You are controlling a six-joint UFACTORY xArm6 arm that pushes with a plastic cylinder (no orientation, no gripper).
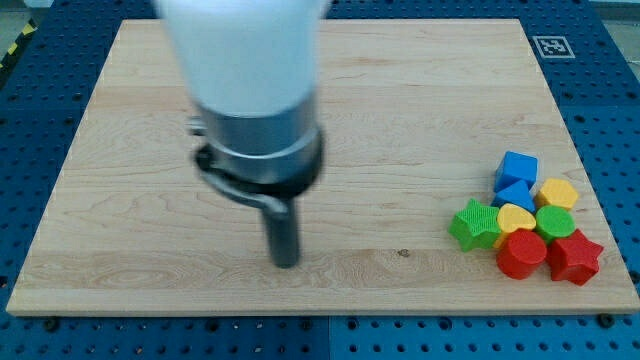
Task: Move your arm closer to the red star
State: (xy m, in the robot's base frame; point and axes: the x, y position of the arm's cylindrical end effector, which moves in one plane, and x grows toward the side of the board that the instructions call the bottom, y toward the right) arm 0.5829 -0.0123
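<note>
My tip (286, 263) stands upright on the wooden board (140, 120), left of centre, touching no block; there is no claw. Well apart, at the view's lower right, the red star (574, 256) edges a block cluster.

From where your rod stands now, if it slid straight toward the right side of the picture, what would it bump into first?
Probably the red cylinder, the nearest of the cluster in my tip's path. The wooden board between looks bare; depth is uncertain.
</note>
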